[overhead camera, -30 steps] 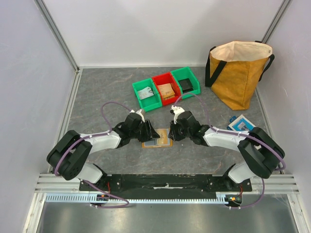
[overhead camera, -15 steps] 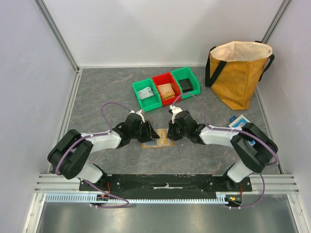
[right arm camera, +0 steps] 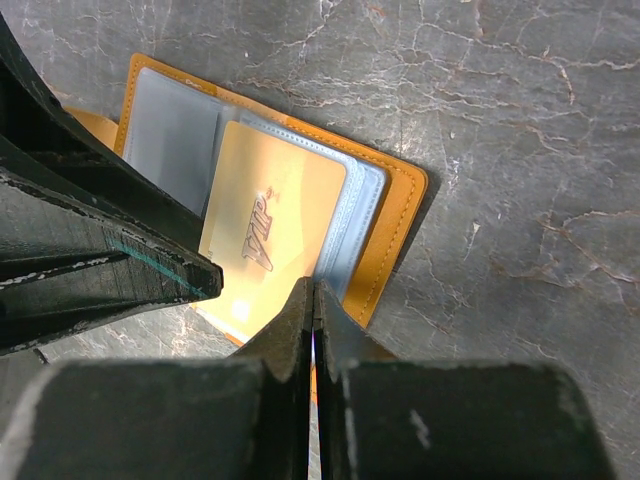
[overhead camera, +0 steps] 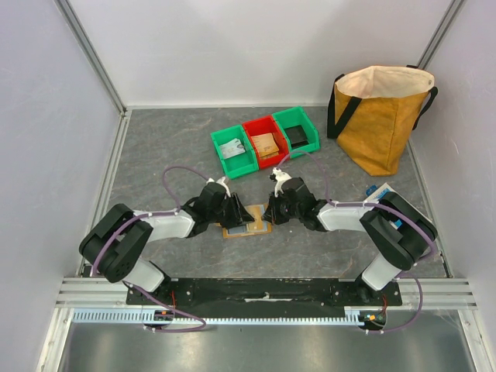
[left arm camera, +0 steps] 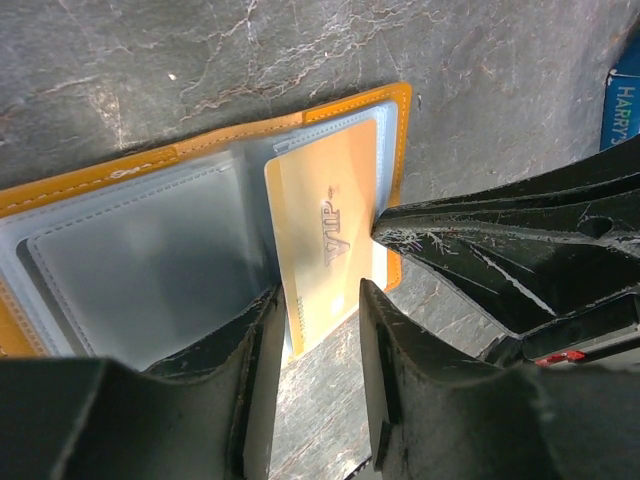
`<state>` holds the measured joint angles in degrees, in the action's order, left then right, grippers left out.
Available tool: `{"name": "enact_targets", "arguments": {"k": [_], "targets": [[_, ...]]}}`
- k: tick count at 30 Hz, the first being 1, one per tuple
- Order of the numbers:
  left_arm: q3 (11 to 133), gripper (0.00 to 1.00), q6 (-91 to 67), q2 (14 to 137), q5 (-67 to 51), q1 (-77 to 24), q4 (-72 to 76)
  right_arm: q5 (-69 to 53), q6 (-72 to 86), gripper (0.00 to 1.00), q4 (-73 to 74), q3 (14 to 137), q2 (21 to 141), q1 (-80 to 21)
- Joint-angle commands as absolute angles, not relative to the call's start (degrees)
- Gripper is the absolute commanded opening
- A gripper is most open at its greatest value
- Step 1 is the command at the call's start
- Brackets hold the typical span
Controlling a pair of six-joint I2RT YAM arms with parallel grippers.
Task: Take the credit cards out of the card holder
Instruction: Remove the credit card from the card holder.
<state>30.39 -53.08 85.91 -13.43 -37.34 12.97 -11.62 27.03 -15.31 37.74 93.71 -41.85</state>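
Observation:
The card holder [overhead camera: 245,229] lies open on the table between both arms, orange leather [right arm camera: 396,214] outside and clear sleeves [left arm camera: 140,260] inside. A gold credit card [left arm camera: 326,240] marked VIP sticks part-way out of a sleeve, within the holder's near edge [right arm camera: 262,235]. My right gripper [right arm camera: 314,288] is shut, its tips pinched on the card's long edge where it meets the sleeve [overhead camera: 268,216]. My left gripper [left arm camera: 320,300] is open and straddles the card's near corner. One of its fingers [left arm camera: 240,350] rests over the sleeve. No other card shows in the holder.
Three small bins stand behind the holder: green [overhead camera: 233,153], red [overhead camera: 266,143] and green [overhead camera: 295,136], each with items inside. A mustard bag [overhead camera: 381,116] stands at the back right. A blue-and-white box [overhead camera: 384,197] lies by the right arm.
My right gripper has closed from partly open to shut at the card's edge. The left gripper has narrowed a little. The right arm and the holder have edged slightly left.

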Motion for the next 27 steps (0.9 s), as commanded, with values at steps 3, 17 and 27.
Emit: {"name": "enact_targets", "arguments": {"k": [3, 17, 27], "targets": [[28.04, 0.35, -56.25, 84.73, -11.43, -37.53, 15.29, -11.25, 26.72, 0.0, -10.99, 35.42, 96.15, -41.75], [23.12, 0.12, -58.53, 82.09, -13.01, -37.35, 24.07, -11.86, 26.54, 0.0, -10.81, 35.42, 96.68, -41.31], [18.81, 0.02, -59.85, 81.74, -15.21, -37.27, 32.17, -12.04, 26.28, 0.0, -10.46, 35.51, 96.86, -40.87]]}}
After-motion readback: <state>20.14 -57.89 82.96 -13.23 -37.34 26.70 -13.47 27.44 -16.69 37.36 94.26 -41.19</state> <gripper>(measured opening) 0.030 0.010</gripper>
